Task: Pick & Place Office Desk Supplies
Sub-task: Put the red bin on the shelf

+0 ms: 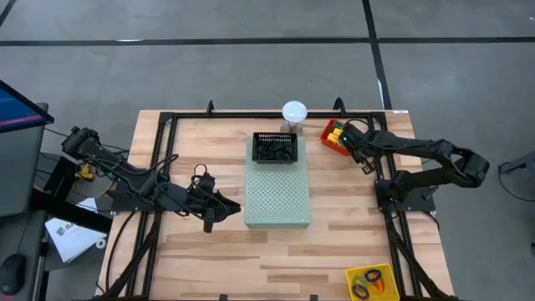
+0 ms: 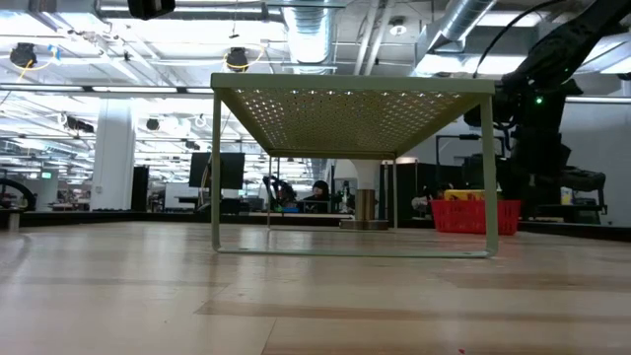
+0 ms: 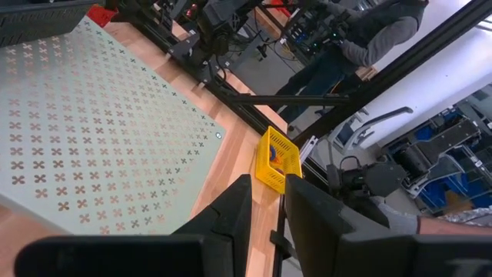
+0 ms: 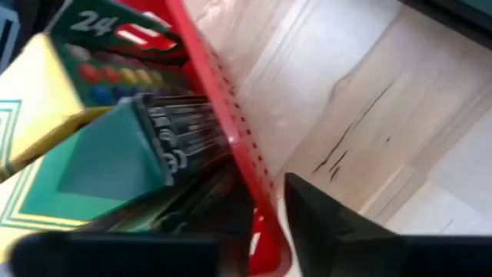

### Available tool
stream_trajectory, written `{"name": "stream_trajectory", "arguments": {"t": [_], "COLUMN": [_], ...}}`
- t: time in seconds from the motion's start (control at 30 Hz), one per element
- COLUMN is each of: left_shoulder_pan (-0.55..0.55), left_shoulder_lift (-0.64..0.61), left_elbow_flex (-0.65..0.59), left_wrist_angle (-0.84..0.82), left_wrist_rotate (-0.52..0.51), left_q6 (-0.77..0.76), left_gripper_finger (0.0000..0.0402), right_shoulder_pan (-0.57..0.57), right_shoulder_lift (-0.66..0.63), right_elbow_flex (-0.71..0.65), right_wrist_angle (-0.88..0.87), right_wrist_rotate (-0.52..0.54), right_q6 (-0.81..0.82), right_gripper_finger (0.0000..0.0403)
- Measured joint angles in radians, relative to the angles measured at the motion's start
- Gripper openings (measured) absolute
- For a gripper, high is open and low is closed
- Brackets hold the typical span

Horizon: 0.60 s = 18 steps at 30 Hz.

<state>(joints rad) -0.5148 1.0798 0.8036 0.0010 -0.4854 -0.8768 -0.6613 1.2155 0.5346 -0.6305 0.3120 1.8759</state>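
At red basket (image 1: 335, 136) rim, right gripper (image 1: 349, 142)

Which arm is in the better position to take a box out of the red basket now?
The right. Its tool is already at the red basket, right beside the boxes. The left tool hangs by the green board, far from the basket.

Only "24" reads, white on a green-topped box (image 4: 100, 27).
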Motion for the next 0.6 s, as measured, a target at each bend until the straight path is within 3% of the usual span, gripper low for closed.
{"name": "stream_trajectory", "arguments": {"t": [0.13, 0.6], "left_shoulder_pan": [0.000, 0.000], "left_shoulder_lift": [0.000, 0.000], "left_elbow_flex": [0.000, 0.000], "left_wrist_angle": [0.000, 0.000], "left_wrist_rotate": [0.000, 0.012], "left_q6": [0.000, 0.024], "left_gripper_finger": [0.0076, 0.0076], "right_shoulder_pan": [0.009, 0.185], "right_shoulder_lift": [-0.016, -0.194], "right_elbow_flex": [-0.001, -0.002], "right_wrist_angle": [-0.002, -0.187], "right_wrist_rotate": [-0.005, 0.145], "right_q6": [-0.008, 0.232], "right_gripper_finger": [0.0014, 0.0003]}}
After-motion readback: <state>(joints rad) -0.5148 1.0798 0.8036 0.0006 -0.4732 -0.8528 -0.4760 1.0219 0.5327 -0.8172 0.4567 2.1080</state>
